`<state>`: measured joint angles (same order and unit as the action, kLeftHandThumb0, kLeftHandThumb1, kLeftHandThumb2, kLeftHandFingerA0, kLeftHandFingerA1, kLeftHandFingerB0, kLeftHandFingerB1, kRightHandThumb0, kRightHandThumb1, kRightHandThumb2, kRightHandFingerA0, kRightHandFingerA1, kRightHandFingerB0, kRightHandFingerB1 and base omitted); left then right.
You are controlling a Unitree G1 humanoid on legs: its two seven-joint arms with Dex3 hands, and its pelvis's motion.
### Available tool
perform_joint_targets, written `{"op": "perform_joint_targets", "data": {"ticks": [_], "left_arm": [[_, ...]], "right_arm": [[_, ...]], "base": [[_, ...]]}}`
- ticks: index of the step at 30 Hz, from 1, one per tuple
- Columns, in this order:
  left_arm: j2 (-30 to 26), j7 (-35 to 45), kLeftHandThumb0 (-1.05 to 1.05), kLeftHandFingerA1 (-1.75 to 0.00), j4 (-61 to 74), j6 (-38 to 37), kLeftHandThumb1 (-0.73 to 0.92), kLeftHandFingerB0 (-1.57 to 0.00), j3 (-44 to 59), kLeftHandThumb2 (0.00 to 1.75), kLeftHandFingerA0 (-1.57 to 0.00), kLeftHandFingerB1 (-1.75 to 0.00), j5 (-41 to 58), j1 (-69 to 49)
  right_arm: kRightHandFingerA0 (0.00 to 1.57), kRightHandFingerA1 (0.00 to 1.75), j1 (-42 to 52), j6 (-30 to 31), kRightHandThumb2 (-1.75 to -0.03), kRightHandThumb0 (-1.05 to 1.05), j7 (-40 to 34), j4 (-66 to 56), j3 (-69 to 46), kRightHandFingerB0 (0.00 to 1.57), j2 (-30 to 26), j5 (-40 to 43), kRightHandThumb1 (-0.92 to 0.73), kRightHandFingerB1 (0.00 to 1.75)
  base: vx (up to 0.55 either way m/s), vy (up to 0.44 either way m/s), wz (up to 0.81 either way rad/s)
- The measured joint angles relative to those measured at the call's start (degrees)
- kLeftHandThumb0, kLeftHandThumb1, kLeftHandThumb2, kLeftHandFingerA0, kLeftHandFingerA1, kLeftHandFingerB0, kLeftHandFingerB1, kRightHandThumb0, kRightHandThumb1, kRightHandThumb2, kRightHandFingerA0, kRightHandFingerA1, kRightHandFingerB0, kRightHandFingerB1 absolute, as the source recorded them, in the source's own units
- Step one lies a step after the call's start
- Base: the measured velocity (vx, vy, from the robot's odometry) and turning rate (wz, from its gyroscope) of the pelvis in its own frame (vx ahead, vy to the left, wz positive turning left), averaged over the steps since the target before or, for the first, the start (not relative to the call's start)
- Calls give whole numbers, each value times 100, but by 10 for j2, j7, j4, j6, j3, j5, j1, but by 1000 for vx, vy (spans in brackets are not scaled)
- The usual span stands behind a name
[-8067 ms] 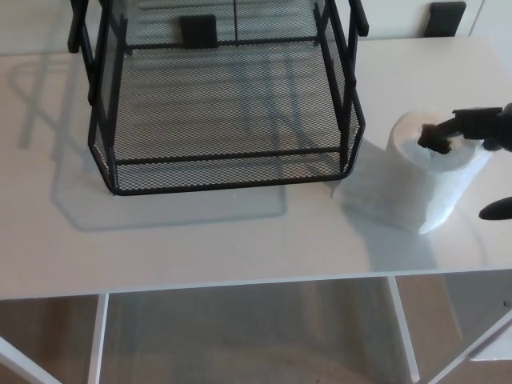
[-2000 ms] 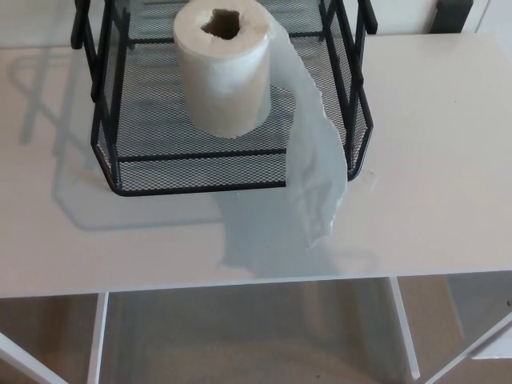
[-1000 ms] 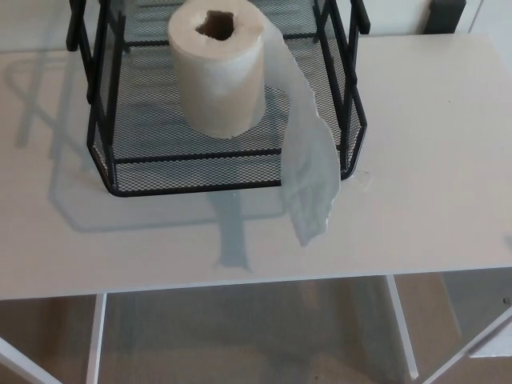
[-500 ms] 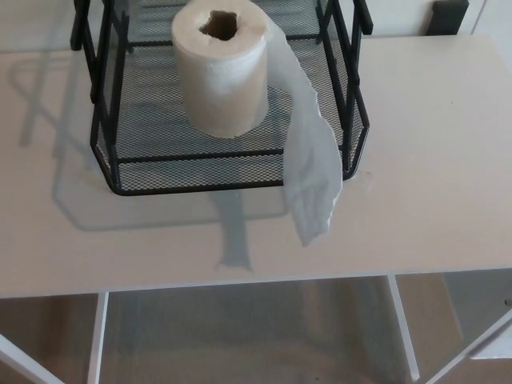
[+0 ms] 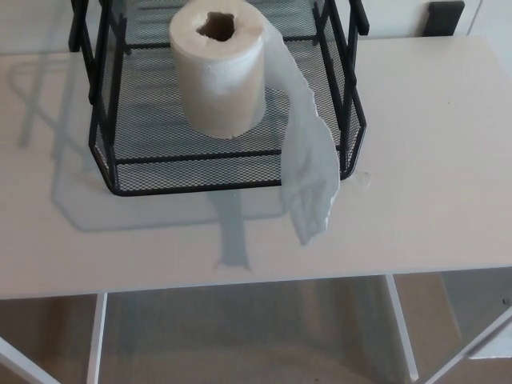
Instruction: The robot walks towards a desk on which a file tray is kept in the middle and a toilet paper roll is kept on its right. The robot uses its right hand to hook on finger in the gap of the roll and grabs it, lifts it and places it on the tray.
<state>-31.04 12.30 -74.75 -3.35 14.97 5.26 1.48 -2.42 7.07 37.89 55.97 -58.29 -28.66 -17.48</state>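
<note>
The toilet paper roll point(image 5: 218, 76) stands upright on the mesh floor of the black wire file tray point(image 5: 112, 164), its hollow core facing up. A loose tail of paper point(image 5: 310, 172) runs from the roll's right side, drapes over the tray's front right rim and hangs down onto the white desk point(image 5: 432, 144). Neither of my hands shows in the head view.
A small black object point(image 5: 443, 18) sits at the desk's far right edge. Below the desk's front edge I see white frame legs point(image 5: 96, 336) and the floor.
Long ago my right hand was hooked in the roll on the desk; the roll now stands in the tray. Over the last second only the view shifts slightly and the paper tail stays still.
</note>
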Motion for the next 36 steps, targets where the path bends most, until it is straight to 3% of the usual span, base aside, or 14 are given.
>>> {"op": "perform_joint_targets", "data": {"ticks": [3, 7, 11, 12, 15, 18, 23, 24, 25, 26, 28, 31, 32, 36], "left_arm": [[0, 0, -96, -122, 0, 0, 74, -34, 4, 92, -54, -105, 2, 0], [0, 0, -97, -109, -1, 2, 64, -42, 8, 113, -60, -95, 2, -1], [0, 1, -97, -111, -1, 7, 64, -42, 12, 112, -60, -97, 3, -1], [0, 1, -99, -108, 0, 8, 63, -41, 13, 112, -56, -95, 3, -1], [0, 4, -102, -109, 0, 11, 63, -40, 21, 111, -60, -95, 5, -2], [0, 6, -101, -107, 0, 13, 63, -40, 23, 110, -58, -94, 5, -2], [0, 6, -99, -108, 0, 18, 63, -39, 26, 112, -55, -95, 5, -1], [0, 6, -97, -107, 0, 20, 66, -44, 27, 112, -55, -95, 5, 0], [0, 6, -97, -107, 1, 21, 66, -44, 27, 112, -55, -95, 5, 0], [0, 6, -98, -107, 1, 21, 67, -44, 25, 111, -57, -95, 4, 0], [0, 6, -100, -109, 1, 21, 65, -41, 21, 112, -61, -95, 3, -1], [0, 6, -98, -108, 1, 21, 65, -42, 20, 113, -61, -94, 3, -1], [0, 6, -97, -109, 1, 21, 65, -46, 21, 111, -63, -97, 3, -1], [0, 5, -99, -110, 0, 23, 65, -44, 21, 112, -67, -96, 4, -1]], "right_arm": [[3, 49, 20, -9, -59, -55, -26, 27, 22, 10, 16, 4, -59, 24], [2, 38, 41, -22, -93, -74, -56, 44, 73, 8, 25, 3, -55, 34], [0, 39, 64, -49, -88, -70, -93, 51, 155, 11, 25, -3, -48, 40], [1, 42, 66, -52, -60, -72, -98, 51, 164, 14, 25, -2, -71, 28], [3, 39, 73, -69, -91, -73, -122, 51, 211, 8, 20, 4, -52, 35], [6, 42, 79, -89, -62, -75, -144, 51, 257, 14, 8, 8, -66, 25], [4, 50, 83, -112, -92, -89, -170, 58, 309, 6, -7, 18, -58, 37], [3, 54, 82, -115, -98, -37, -174, 62, 319, 0, -11, 19, -39, 49], [3, 54, 81, -118, -98, -37, -178, 67, 324, 0, -12, 22, -39, 49], [8, 45, 80, -120, -61, -75, -180, 70, 324, 15, -13, 26, -71, 25], [3, 45, 79, -129, -92, -77, -186, 77, 336, 9, -14, 33, -55, 37], [2, 41, 79, -136, -60, -72, -197, 79, 359, 15, -18, 36, -70, 27], [2, 39, 79, -138, -97, -82, -202, 79, 365, 12, -20, 37, -58, 38], [2, 43, 80, -147, -102, -80, -217, 80, 401, 8, -32, 37, -62, 33]], "base": [[0, 0, 0], [0, 0, 0], [0, 0, 0], [0, 0, 0], [0, 0, 0], [0, 0, 0], [0, 0, 0], [0, 0, 0], [0, 0, 0], [0, 0, 0], [0, 0, 0], [0, 0, 0], [0, 0, 0], [0, 0, 0]]}}
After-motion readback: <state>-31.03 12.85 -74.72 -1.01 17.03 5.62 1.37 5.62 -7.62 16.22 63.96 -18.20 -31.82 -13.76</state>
